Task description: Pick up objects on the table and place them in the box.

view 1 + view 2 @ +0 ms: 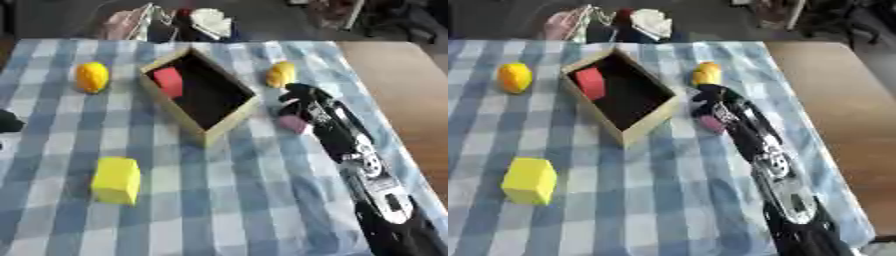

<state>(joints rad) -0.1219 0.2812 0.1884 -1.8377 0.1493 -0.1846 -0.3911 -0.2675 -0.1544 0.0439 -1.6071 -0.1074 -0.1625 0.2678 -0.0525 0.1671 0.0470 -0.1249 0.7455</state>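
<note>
Left eye view: checked blue-and-white tablecloth over the table, bare wooden tabletop showing along the right side. Nearest, the right arm runs in from the lower right corner, black with silver joints, reaching up and leftward. Yellow block sits on the cloth at lower left, well apart from everything else. Dark shape at the left edge, mid-height; it could be part of the left hand, cannot tell, fingers not visible. Mid-table, the right hand is just right of the box, fingers curled downward over a small pink object, which lies on the cloth beneath the hand; whether the fingers actually pinch it cannot be made out. Wooden box stands turned at an angle in the centre, dark inside, with a red block in its far left corner, leaning against the wall. Yellow rounded object lies just beyond the right hand, near the box's right side. Another yellow-orange rounded object rests left of the box, apart from it. Beyond the far table edge, clutter, blurred.
</note>
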